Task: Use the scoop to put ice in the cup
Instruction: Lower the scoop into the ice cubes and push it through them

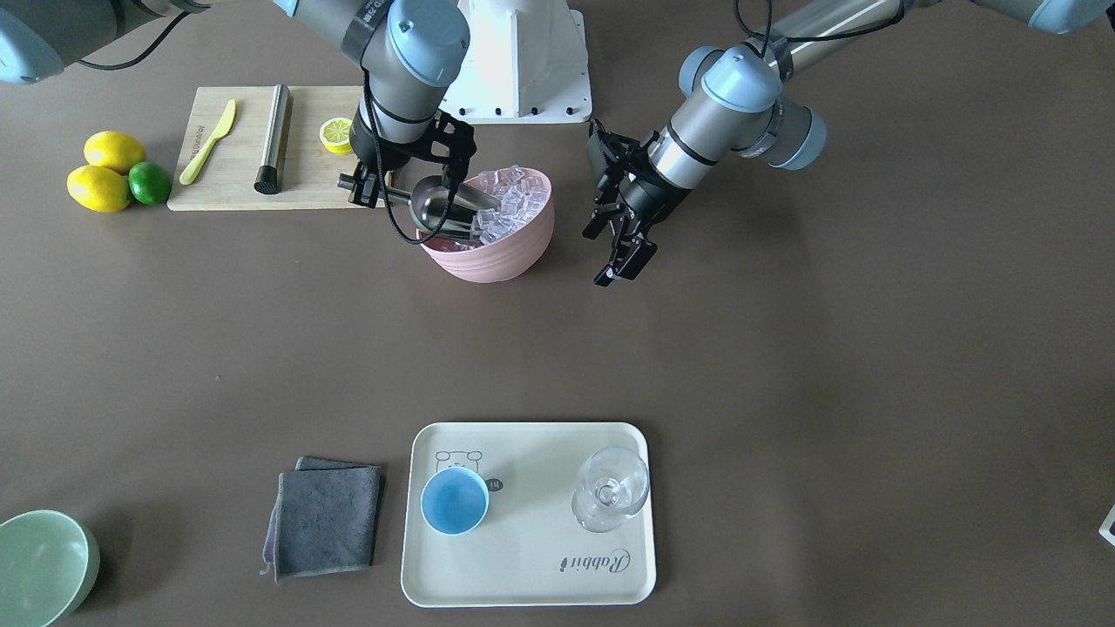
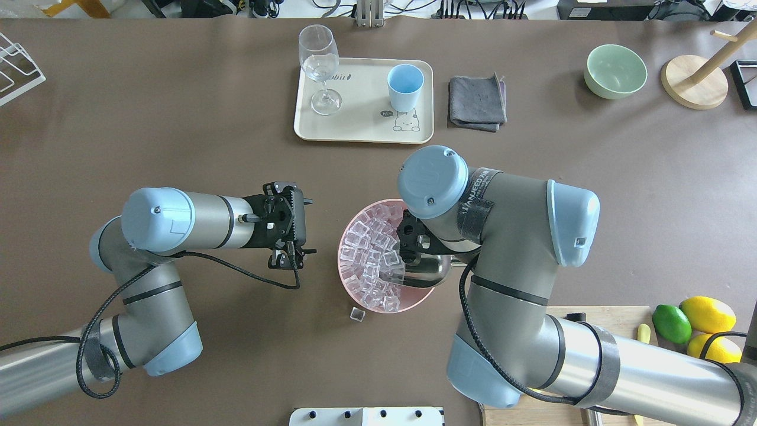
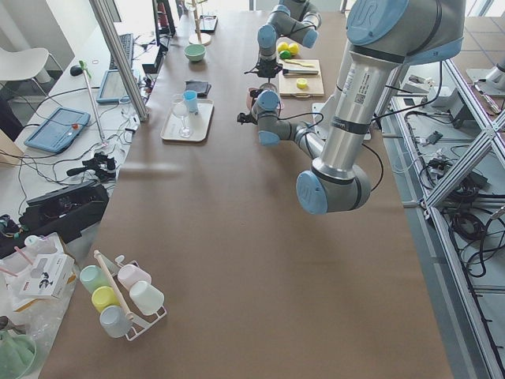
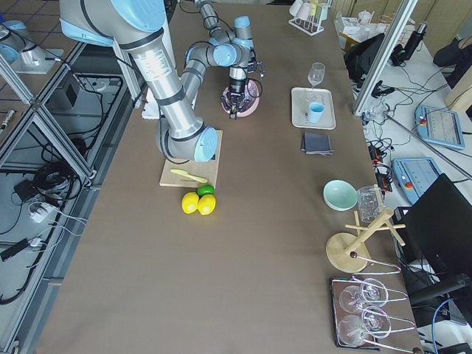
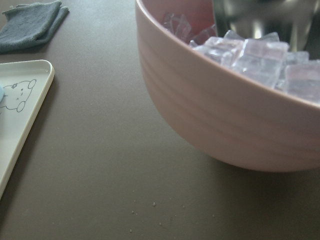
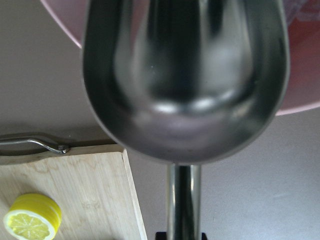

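My right gripper (image 1: 373,188) is shut on the thin handle of the steel scoop (image 1: 444,205). The scoop's trough reaches over the rim of a pink bowl (image 1: 496,259), and its mouth meets the heap of ice (image 1: 516,197). In the right wrist view the scoop (image 6: 185,80) shows no ice inside. One loose ice cube (image 2: 356,313) lies on the table beside the bowl. My left gripper (image 1: 624,264) hovers open and holds nothing, just beside the bowl. The light-blue cup (image 1: 454,501) stands upright on a cream tray (image 1: 523,579) across the table.
A clear stemmed glass (image 1: 611,488) shares the tray. A folded grey cloth (image 1: 324,522) and a pale-green bowl (image 1: 42,566) lie near it. Beside the pink bowl is a cutting board (image 1: 235,178) with a knife, steel cylinder and lemon half, and lemons and a lime (image 1: 109,178) sit beside it.
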Action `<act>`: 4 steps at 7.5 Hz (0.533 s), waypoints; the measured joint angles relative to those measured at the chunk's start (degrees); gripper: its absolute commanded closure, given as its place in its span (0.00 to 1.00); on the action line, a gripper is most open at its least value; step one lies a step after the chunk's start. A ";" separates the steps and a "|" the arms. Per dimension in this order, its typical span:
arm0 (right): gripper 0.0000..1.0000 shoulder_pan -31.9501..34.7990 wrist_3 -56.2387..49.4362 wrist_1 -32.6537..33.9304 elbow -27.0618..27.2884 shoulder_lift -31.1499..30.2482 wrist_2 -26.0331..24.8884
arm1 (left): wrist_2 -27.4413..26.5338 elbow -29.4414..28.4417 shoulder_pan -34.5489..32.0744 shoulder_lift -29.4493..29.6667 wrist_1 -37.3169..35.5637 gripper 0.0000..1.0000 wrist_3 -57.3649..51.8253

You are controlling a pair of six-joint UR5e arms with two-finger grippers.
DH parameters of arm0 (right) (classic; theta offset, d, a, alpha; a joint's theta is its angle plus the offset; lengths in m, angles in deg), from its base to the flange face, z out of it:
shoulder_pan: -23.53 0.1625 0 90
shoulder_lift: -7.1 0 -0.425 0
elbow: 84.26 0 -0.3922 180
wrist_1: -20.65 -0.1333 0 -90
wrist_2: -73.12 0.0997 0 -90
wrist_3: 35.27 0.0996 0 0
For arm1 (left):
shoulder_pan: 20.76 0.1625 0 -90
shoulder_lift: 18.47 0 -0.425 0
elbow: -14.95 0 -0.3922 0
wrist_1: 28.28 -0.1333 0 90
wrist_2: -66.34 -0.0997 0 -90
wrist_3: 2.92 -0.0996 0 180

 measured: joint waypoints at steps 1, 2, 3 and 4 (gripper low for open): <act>1.00 0.20 -0.03 -0.09 -0.01 -0.04 0.10 | 0.00 -0.02 0.02 0.06 0.00 0.02 -0.03; 1.00 0.93 -0.01 -0.12 -0.12 0.04 0.37 | 0.00 -0.04 0.04 0.09 0.00 0.02 -0.05; 1.00 1.72 0.02 -0.22 -0.33 0.12 0.62 | 0.00 -0.04 0.06 0.11 0.00 0.02 -0.09; 1.00 2.37 0.08 -0.91 -0.83 0.24 0.74 | 0.00 -0.05 0.11 0.11 0.04 0.02 -0.12</act>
